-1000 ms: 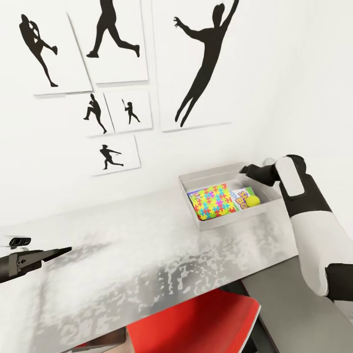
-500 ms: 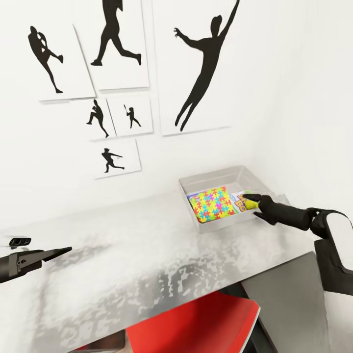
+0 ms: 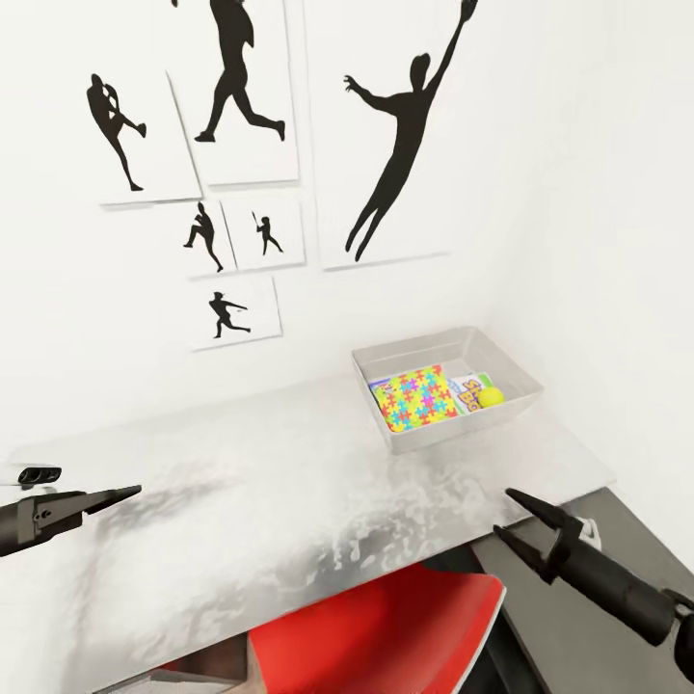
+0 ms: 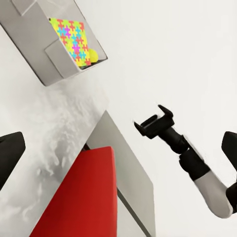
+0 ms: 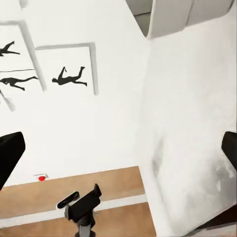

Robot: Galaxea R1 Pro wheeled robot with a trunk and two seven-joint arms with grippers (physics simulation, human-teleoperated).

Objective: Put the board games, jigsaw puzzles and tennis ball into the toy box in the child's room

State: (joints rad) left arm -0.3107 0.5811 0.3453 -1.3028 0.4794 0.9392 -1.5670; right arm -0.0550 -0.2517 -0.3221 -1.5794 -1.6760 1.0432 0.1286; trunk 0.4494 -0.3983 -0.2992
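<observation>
The light grey toy box (image 3: 461, 433) stands at the table's (image 3: 270, 482) far right, against the wall. Inside lie a mosaic jigsaw puzzle (image 3: 417, 396), a Skip-Bo board game (image 3: 469, 389) partly under it, and the yellow-green tennis ball (image 3: 493, 396). My right gripper (image 3: 503, 513) is open and empty at the table's front right corner, well short of the box. My left gripper (image 3: 123, 495) hangs open over the table's left end. The left wrist view shows the toy box (image 4: 52, 61), the puzzle (image 4: 73, 38), the ball (image 4: 89, 60) and the open right gripper (image 4: 155, 120).
A red chair (image 3: 386, 627) is tucked under the table's front edge. A lower dark grey top (image 3: 622, 530) joins on the right. White walls with black silhouette posters (image 3: 386, 135) close the back and right. The right wrist view shows an upright wood-brown surface (image 5: 74, 187).
My right arm has pulled back from over the toy box to the table's front right corner, its gripper open and empty. The head view shifted slightly. The left arm stayed put.
</observation>
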